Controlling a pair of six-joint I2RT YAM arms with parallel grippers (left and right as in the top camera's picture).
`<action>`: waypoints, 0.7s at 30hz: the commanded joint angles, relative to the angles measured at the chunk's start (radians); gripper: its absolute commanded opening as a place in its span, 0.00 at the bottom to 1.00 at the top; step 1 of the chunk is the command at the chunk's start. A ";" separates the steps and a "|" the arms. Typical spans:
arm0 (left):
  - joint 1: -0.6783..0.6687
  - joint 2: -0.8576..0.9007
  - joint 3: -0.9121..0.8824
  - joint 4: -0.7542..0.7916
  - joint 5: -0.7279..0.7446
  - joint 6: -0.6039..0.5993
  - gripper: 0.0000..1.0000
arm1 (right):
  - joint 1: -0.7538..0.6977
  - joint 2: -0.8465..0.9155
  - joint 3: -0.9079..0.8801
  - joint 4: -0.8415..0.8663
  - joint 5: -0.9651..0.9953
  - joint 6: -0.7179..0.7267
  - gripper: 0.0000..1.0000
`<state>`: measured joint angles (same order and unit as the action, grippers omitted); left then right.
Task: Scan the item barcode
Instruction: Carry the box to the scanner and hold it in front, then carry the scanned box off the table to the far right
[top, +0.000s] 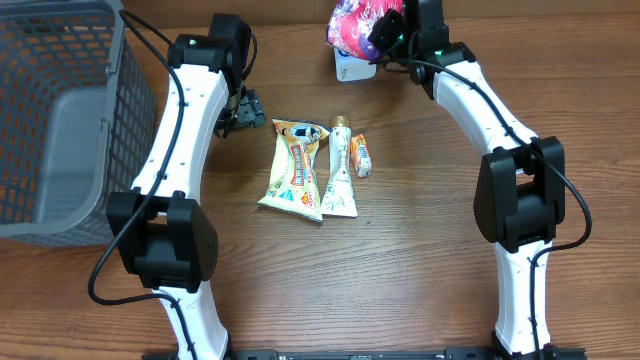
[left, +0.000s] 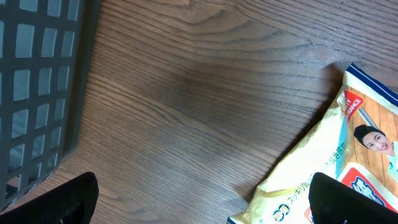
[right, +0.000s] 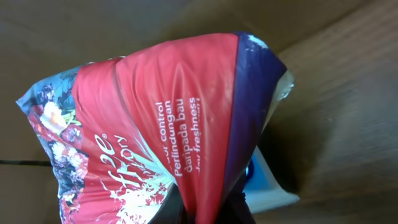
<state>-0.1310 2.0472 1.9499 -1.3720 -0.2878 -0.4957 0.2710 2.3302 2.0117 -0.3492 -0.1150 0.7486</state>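
- Pinched shut in the right claw (top: 385, 35): the red-and-purple pouch (right: 155, 124), hanging from the fingers just over a white block (top: 352, 68), probably the scanner.
- Could miss the read if the slack film folds or turns the code away. No barcode visible on the faces shown.
- Could slip from so narrow a pinch on glossy film, or brush the white block and nudge it aside.
- Spread to its widest and holding nothing: the left claw (top: 245, 110), high over bare wood.
- Just beside one of its fingertips: a yellow packet (left: 336, 155). Beyond the other fingertip: a grey basket (left: 37, 81).
- Well apart from the right claw, toward mid-table: a tube (top: 341, 170) and a small orange box (top: 361, 155), just beside each other.
- Nothing seen between pouch and white block to bar the way.
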 joint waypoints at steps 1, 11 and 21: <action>-0.007 0.008 0.003 0.000 0.000 -0.014 1.00 | -0.053 -0.043 0.063 -0.046 0.013 -0.021 0.04; -0.007 0.008 0.003 0.000 0.000 -0.014 1.00 | -0.338 -0.235 0.079 -0.324 0.014 -0.016 0.04; -0.007 0.008 0.003 0.000 0.000 -0.014 1.00 | -0.762 -0.241 0.045 -0.672 0.164 -0.066 0.04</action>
<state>-0.1310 2.0472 1.9499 -1.3716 -0.2878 -0.4957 -0.4164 2.1086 2.0663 -1.0134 -0.0380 0.7280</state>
